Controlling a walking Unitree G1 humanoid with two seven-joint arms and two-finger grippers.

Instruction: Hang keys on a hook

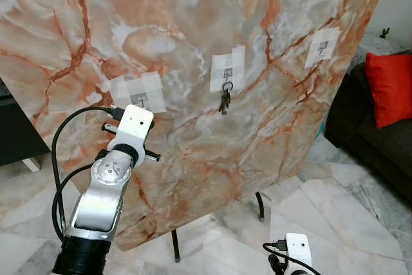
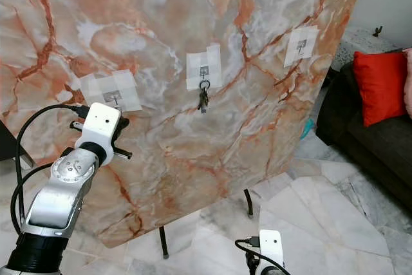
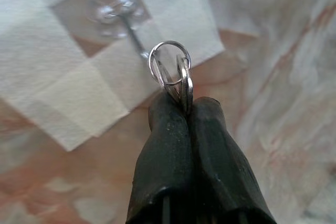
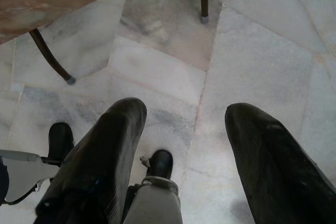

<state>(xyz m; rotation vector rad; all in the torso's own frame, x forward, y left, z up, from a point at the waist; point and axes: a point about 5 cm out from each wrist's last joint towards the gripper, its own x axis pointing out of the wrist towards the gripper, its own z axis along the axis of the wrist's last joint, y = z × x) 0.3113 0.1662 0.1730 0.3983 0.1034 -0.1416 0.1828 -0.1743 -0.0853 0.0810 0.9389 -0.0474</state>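
My left gripper is shut on a silver key ring with keys pinched between the black fingers. The ring stands just short of a small clear hook stuck on a taped white patch; whether ring and hook stem touch is unclear. In the eye views that left arm is raised to the left patch on the marble-patterned board. Another bunch of keys hangs from the middle hook. A third hook at the right is bare. My right gripper hangs open above the floor.
The board leans back on thin dark legs over a pale marble tile floor. A dark sofa with a red cushion stands at the right. Dark furniture sits behind the board's left edge.
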